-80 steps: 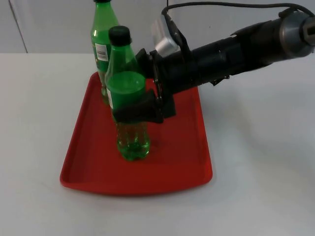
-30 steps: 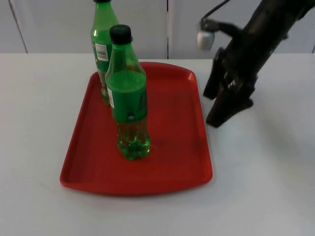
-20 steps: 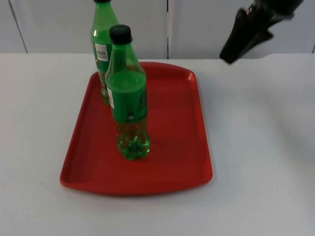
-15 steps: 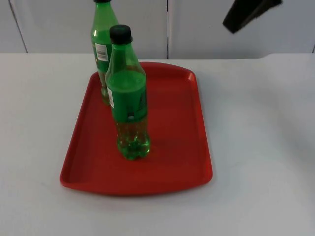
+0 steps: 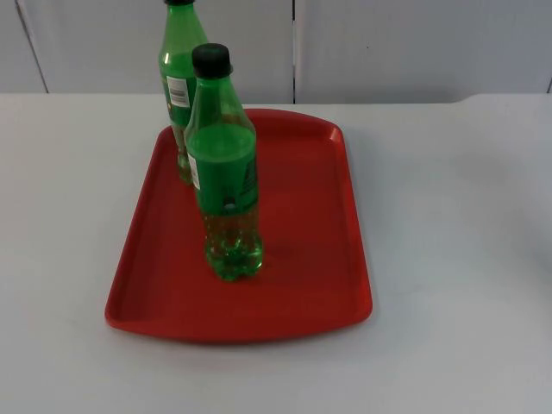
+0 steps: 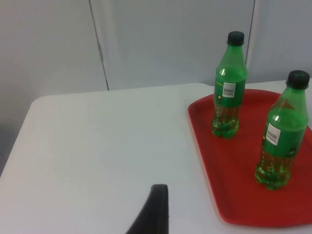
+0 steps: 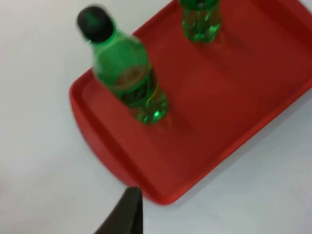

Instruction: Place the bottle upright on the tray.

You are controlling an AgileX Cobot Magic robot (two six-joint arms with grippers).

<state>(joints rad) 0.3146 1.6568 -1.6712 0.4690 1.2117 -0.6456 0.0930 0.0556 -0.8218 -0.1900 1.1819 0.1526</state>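
Two green soft-drink bottles are standing upright on the red tray [image 5: 319, 250], which is lying on the white bench [image 5: 457, 259] in front of the grey partition wall [image 5: 414, 43]. The near bottle [image 5: 224, 164], black-capped and wrapped in a green label, is resting on the left half of the tray, nearer its front end, with a little pale liquid showing in its base. The far bottle [image 5: 181, 86] is standing just behind it at the tray's far left corner, its white label panel facing left; in the top view the near bottle is partly overlapping it, while the left wrist view is showing the two clearly apart.

From the left wrist view, one black fingertip of the left end effector [image 6: 155, 210] is hanging over bare bench to the left of the tray, well apart from both bottles; how far it is opened cannot be told. From the right wrist view, one fingertip of the right end effector [image 7: 127, 210] is hovering above the bench beside the tray's rim, gripping nothing visible, and its opening cannot be told either.
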